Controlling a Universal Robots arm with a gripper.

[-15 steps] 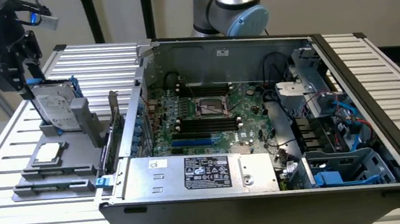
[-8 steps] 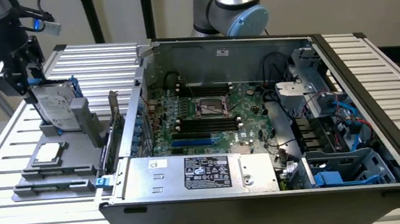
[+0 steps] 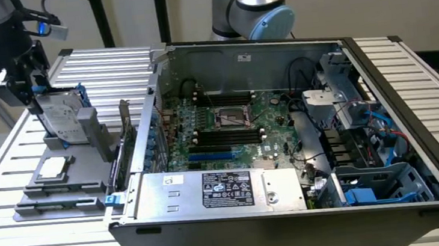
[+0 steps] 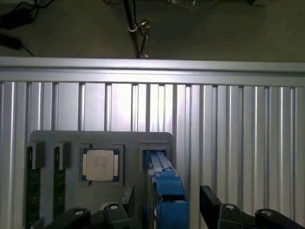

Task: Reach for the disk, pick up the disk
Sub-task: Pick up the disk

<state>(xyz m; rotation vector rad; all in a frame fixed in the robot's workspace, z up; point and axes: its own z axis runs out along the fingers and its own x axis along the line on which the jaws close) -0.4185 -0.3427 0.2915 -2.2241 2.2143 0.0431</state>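
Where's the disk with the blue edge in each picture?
Exterior view: the disk stands on edge in the grey holder at the exterior view's left, right under the hand.
Wrist view: the disk is seen edge-on from above, its blue frame between the fingers.
Shared landmark: the small square chip lies in the same holder beside the disk.

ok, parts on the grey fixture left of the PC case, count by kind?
Disk: 1
Square chip: 1
Dark sticks in slots: 2
Total: 4
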